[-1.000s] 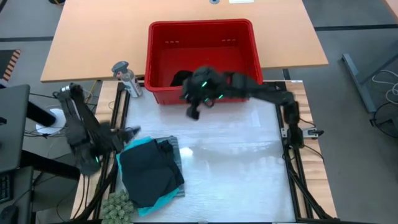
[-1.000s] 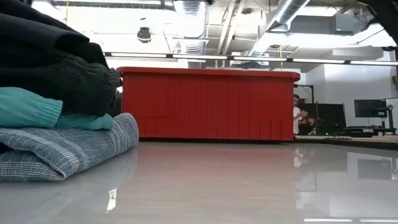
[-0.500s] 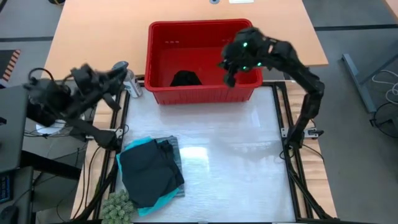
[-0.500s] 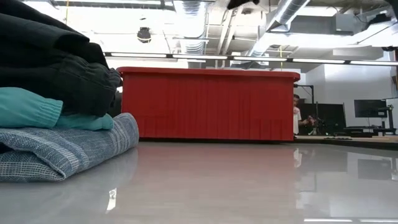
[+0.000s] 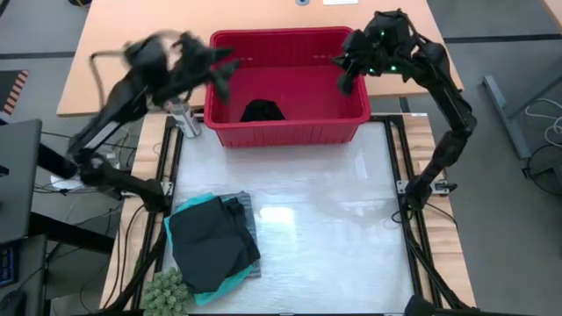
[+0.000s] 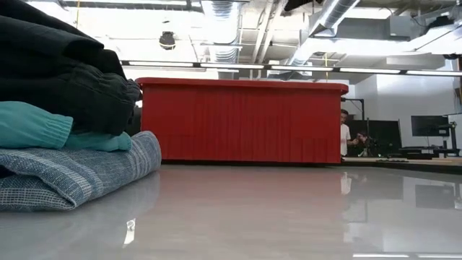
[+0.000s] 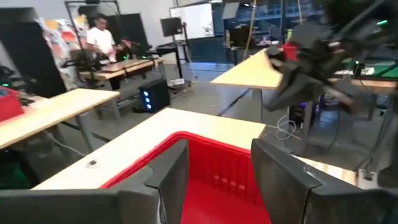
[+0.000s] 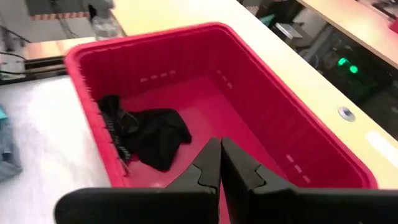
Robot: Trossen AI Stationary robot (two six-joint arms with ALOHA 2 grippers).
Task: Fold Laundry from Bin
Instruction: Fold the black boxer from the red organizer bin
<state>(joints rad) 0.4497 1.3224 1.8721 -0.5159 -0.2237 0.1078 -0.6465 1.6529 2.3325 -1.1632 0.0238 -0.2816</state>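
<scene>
The folded pile [image 5: 213, 247] sits at the table's near left, unchanged. In the last second the left arm has swung up to join the right at the bin [image 5: 285, 132]: left gripper [image 5: 221, 72] wide open and empty at its left rim, right gripper [image 5: 345, 77] closed and empty over the right side. One black garment [image 5: 261, 111] remains inside, likely the next pick.

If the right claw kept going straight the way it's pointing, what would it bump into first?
Probably the red bin. In its wrist view the right gripper, fingers shut, aims down at the bin's bare floor, beside the black garment. Depth is hard to judge.
</scene>
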